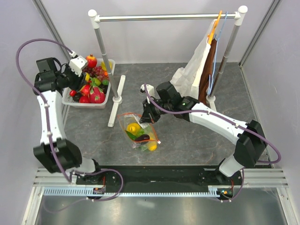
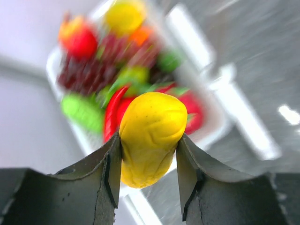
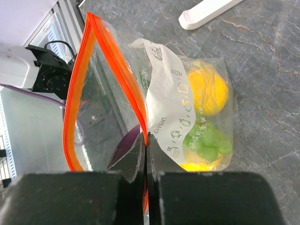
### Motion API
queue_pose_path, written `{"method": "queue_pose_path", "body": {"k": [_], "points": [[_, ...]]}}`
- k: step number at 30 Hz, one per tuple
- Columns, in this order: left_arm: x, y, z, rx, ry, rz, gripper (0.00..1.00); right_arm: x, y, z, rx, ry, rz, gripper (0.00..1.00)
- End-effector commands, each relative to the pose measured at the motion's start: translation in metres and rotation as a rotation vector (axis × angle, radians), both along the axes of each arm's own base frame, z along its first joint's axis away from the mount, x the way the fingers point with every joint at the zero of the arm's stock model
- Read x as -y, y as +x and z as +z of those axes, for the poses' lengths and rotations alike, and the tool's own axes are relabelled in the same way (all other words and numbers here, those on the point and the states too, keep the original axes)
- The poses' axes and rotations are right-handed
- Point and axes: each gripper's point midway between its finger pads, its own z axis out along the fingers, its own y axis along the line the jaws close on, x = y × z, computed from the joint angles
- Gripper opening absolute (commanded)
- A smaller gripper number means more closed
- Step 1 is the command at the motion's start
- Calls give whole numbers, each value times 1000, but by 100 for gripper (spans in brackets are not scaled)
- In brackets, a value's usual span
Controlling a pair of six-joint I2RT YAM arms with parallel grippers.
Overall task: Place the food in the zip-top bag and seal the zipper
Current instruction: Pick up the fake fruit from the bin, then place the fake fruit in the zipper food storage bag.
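The left gripper (image 2: 150, 141) clamps a yellow mango (image 2: 151, 123) between both fingers, held above the white tray (image 1: 104, 101) of mixed food at the table's (image 1: 197, 140) far left. The right gripper (image 3: 145, 144) is closed tight on the zipper (image 3: 77, 93) - pinching one edge while the mouth gapes. The zip-top bag (image 3: 165, 110) sits mid-table, holding a lemon (image 3: 209, 91), green grapes (image 3: 209, 143) and a purple eggplant (image 3: 124, 146).

The only print is on the white label (image 3: 166, 93) of the clear, crinkly plastic zip-top bag with an orange-red mouth edge (image 3: 112, 84), in the middle of the scene. It carries small dark green pictograms and a line of characters, seen sideways, too small to read.
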Motion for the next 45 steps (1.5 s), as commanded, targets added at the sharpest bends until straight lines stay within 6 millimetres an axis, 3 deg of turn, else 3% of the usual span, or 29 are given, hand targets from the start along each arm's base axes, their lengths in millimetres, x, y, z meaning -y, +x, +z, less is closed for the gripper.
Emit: {"method": "queue_pose_path", "body": {"k": [1, 2, 6, 9, 14, 17, 23, 26, 27, 29, 31, 33, 37, 40, 45], "points": [[129, -91, 81, 101, -280, -427, 27, -5, 3, 17, 42, 37, 16, 0], [153, -118, 101, 146, -300, -512, 27, -4, 5, 18, 40, 38, 11, 0], [219, -191, 124, 156, -403, -782, 28, -7, 2, 18, 20, 47, 19, 0], [257, -230, 118, 77, -459, -942, 28, -9, 0, 20, 5, 58, 29, 0], [290, -261, 68, -49, -373, -1080, 27, -9, 3, 25, -4, 73, 25, 0], [299, -265, 40, -95, -296, -1110, 26, -9, -2, 29, -14, 86, 42, 0], [290, -234, -19, -125, -56, -1062, 32, -8, -7, 31, -15, 97, 72, 0], [277, -214, -37, -130, 73, -1006, 53, -8, -10, 32, -15, 98, 82, 0], [271, -210, -37, -124, 110, -984, 68, -8, -9, 32, -14, 99, 82, 0], [269, -208, -23, -75, 129, -981, 84, -7, -10, 31, -13, 97, 87, 0], [266, -222, -14, -80, 111, -1012, 99, -7, -11, 30, -12, 95, 89, 0], [271, -234, -4, -81, 64, -1049, 100, -8, -9, 31, -12, 96, 88, 0], [283, -269, -8, -155, 7, -1134, 99, -11, -7, 31, -14, 99, 92, 0], [296, -287, -20, -208, -21, -1171, 88, -13, -6, 33, -20, 103, 92, 0], [317, -290, -42, -201, 12, -1178, 77, -14, -6, 35, -26, 106, 88, 0]]}}
